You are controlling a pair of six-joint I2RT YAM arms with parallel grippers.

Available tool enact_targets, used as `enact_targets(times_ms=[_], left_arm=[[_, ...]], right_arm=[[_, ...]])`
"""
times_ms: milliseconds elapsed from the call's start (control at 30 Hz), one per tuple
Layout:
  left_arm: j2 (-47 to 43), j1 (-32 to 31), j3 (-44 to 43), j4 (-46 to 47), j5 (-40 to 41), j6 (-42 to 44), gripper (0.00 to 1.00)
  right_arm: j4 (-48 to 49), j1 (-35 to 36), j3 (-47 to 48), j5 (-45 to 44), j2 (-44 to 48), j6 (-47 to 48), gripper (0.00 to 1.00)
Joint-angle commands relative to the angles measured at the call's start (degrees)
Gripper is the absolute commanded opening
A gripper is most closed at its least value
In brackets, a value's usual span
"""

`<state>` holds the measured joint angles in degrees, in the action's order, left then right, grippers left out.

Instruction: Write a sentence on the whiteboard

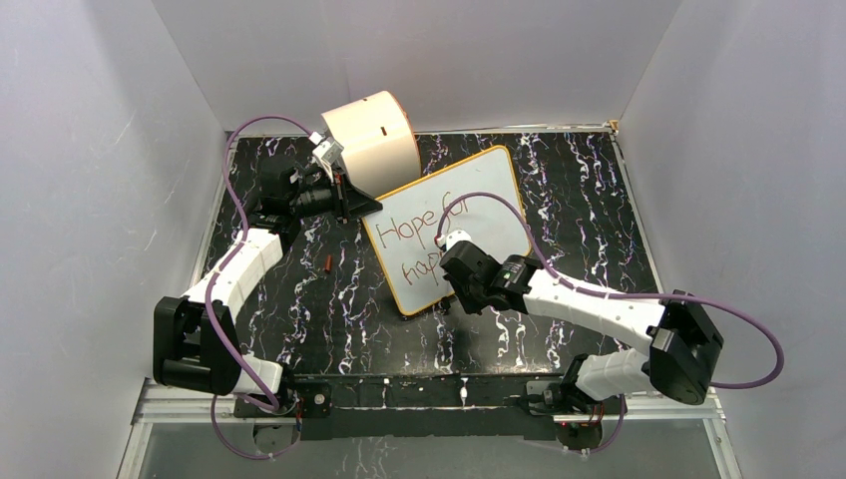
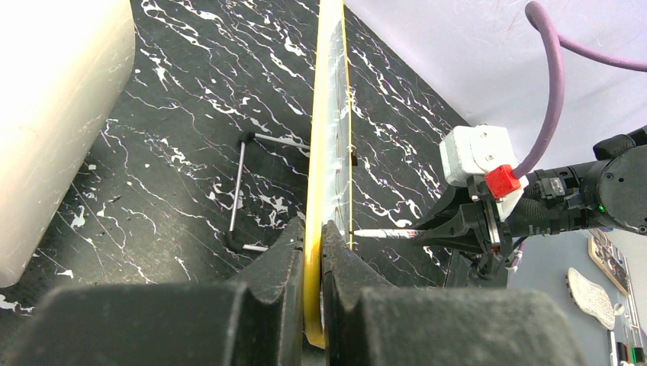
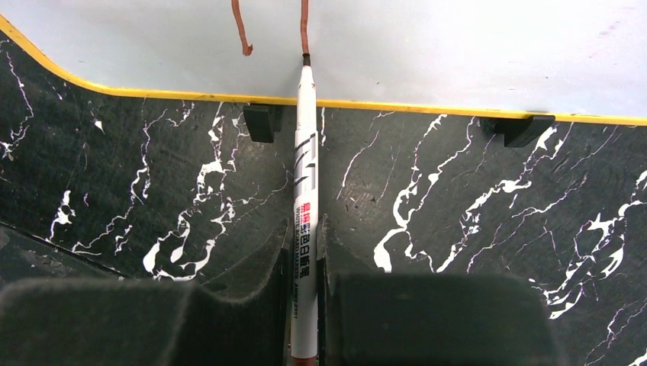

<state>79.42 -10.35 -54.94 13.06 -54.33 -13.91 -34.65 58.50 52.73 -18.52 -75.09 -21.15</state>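
Observation:
The whiteboard [image 1: 489, 190] stands tilted up on the black marbled table, its orange-yellow rim edge-on in the left wrist view [image 2: 329, 114]. My left gripper [image 1: 361, 208] [image 2: 313, 229] is shut on its rim at the upper left corner. The sentence [image 1: 419, 222] reads "Hope for" with "hap" begun below in red-brown. My right gripper [image 1: 449, 267] [image 3: 307, 229] is shut on a white marker [image 3: 305, 175] [image 2: 385, 233] whose tip touches the whiteboard [image 3: 427, 46] at the foot of a stroke [image 3: 304, 27]. Two black clips [image 3: 262, 122] sit under the lower rim.
A cream cylinder drum [image 1: 374, 140] [image 2: 46, 114] lies behind the left gripper at the back. A small red cap [image 1: 328, 263] lies on the table left of the board. A wire stand [image 2: 240, 191] props the board from behind. Grey walls close in on three sides.

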Motion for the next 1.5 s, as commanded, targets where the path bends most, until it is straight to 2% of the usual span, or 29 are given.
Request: enact_targets(times_ms=[0,300,1133,1467], left_arm=[[1.8,-1.2,0.7,-5.1,3.3,3.9,0.0],[1.7,-1.2,0.7,-5.1,3.4,3.6,0.0],[1.7,-1.2,0.6,-5.4,3.5,3.7,0.0],[1.5,-1.2,0.6,-5.4,3.4,3.7,0.0]], right_arm=[[1.4,-0.4,1.0,0.1,0.7,-0.2,0.0],[9.9,-0.6,0.7,-5.4,7.3,3.3,0.0],[12.8,-1.7,2.6,-3.7,3.4,5.8,0.0],[11.3,-3.3,1.6,-7.0,4.5,4.1,0.0]])
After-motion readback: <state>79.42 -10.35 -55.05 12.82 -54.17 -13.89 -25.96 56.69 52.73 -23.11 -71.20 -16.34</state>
